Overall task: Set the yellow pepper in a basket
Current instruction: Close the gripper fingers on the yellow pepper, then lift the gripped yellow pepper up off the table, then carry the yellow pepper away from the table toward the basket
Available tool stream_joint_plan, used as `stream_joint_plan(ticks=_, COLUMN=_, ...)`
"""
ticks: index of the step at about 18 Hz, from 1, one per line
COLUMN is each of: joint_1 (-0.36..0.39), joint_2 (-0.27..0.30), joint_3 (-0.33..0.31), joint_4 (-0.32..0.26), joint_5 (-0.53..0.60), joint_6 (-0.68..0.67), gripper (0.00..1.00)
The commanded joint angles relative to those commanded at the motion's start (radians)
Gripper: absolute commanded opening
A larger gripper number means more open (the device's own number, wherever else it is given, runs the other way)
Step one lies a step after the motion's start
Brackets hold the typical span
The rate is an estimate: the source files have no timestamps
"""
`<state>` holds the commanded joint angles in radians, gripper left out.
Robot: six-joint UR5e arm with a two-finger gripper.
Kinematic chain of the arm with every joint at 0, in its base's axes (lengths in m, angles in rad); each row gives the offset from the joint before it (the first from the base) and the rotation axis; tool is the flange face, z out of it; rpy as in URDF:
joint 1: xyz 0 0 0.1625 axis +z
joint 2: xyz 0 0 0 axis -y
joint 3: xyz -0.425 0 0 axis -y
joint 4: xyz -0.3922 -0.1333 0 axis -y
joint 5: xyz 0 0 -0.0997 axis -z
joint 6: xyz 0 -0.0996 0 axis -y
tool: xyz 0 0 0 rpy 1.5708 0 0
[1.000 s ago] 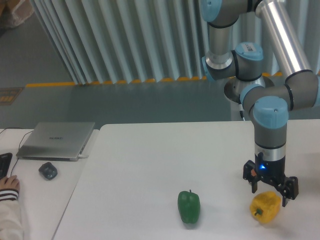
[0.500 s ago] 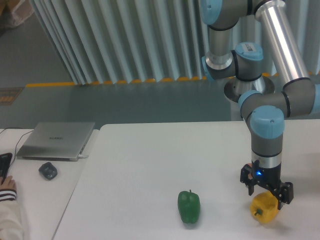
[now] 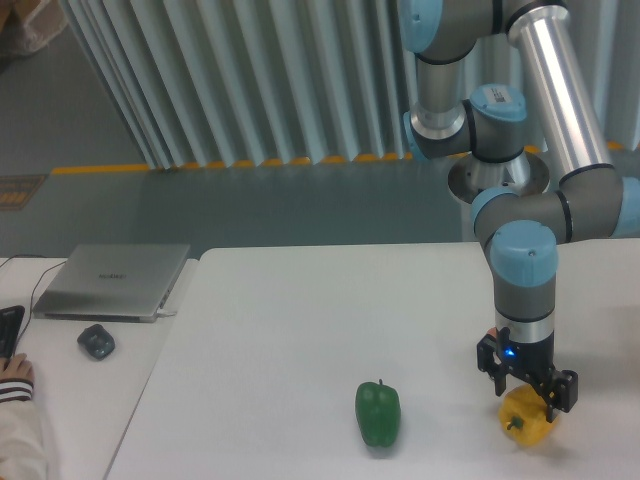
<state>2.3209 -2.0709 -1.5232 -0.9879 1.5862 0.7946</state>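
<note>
on the white table (image 3: 300, 330) before grey slats, the hand (image 3: 527, 392) straddles the yellow pepper (image 3: 528, 419), grip unclear.

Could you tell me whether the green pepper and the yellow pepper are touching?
Apart: the camera shows bare table between the green pepper and the yellow pepper.

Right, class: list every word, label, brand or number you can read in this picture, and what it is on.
None can be read.
Laptop: a faint mark on its closed lid, too small and blurred to read.
Floor sign at the left edge: too blurred to read.
</note>
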Motion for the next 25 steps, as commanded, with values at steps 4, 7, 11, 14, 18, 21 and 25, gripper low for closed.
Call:
stream_joint_plan(ticks=4, joint_1=0.005, joint_2=0.023, joint_3=0.006, joint_4=-0.018, joint_5=-0.002, joint_6=0.031, gripper=0.36)
stream_joint_plan(ticks=7, joint_1=0.009, joint_2=0.041, joint_3=0.008, joint_4=-0.04, joint_5=-0.003, joint_6=0.084, gripper=0.32)
stream_joint_plan(ticks=11, joint_1=0.038, joint_2=0.09, joint_3=0.012, joint_4=-0.098, joint_5=-0.002, joint_6=0.254, gripper=0.3)
stream_joint_plan(ticks=14, joint_1=0.081, joint_2=0.129, joint_3=0.015, joint_4=-0.103, joint_5=-0.006, joint_6=0.405, gripper=0.3)
stream_joint_plan(ticks=18, joint_1=0.097, joint_2=0.15, joint_3=0.018, joint_4=-0.12, joint_5=-0.006, joint_6=0.488, gripper=0.3)
stream_joint_plan(ticks=21, joint_1=0.136, joint_2=0.166, joint_3=0.021, joint_4=-0.158, joint_5=-0.002, joint_6=0.618, gripper=0.3)
stream_joint_plan(ticks=25, joint_1=0.212, joint_2=0.169, joint_3=0.038, joint_4=-0.153, joint_5=0.002, joint_6=0.839, gripper=0.3)
